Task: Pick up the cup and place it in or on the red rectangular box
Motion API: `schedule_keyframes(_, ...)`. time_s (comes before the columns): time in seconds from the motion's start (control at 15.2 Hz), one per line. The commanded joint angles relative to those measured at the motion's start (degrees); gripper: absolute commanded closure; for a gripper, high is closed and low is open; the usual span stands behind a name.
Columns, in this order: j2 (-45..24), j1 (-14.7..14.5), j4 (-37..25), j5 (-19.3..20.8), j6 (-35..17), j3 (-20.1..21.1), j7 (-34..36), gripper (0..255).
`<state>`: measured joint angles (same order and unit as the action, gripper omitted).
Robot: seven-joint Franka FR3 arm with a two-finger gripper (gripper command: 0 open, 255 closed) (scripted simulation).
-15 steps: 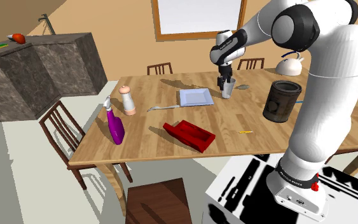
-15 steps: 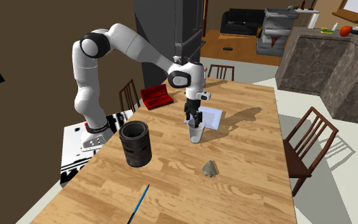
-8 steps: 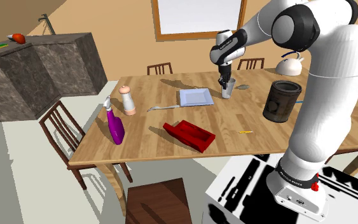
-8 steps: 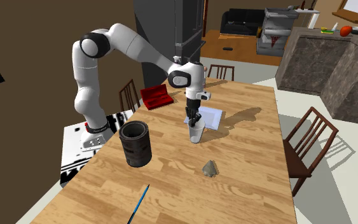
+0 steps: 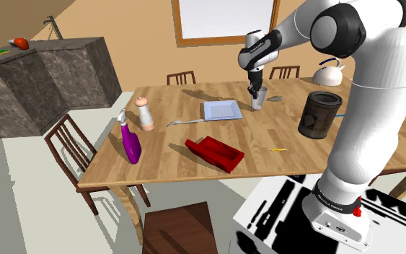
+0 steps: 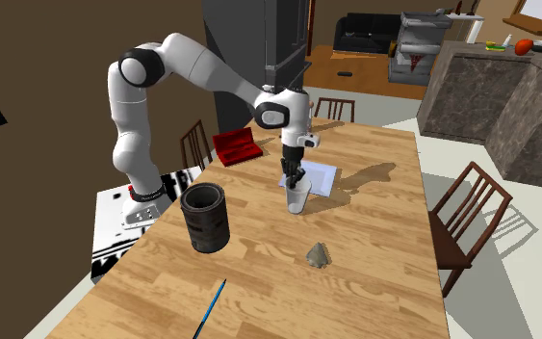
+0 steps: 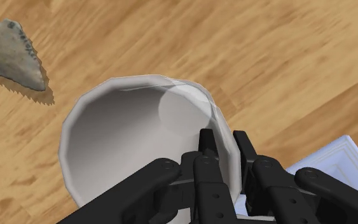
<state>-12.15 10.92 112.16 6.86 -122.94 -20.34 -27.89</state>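
Right, I see the gripper [image 7: 225, 137] pinching the cup [image 7: 126, 133] by its wall, one finger inside the rim and one outside. The pale cup is upright at the far side of the wooden table [image 5: 165, 164], just beside the white tray [image 5: 221, 110], on the shoulder view's right of it. I cannot tell whether it touches the wood. The red box [image 5: 215, 153] lies well apart, nearer the stand. A grey stone [image 7: 12, 51] lies near the cup.
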Motion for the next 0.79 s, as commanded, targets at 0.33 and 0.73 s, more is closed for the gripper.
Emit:
schedule_keyframes(0.33, 2.29, -0.22, -2.66, 0.53, 4.83, -0.14, -0.30, 255)
schedule_keyframes(0.73, 3.78, -0.39, -5.53, 0.82, 9.12, -0.18, -0.61, 255)
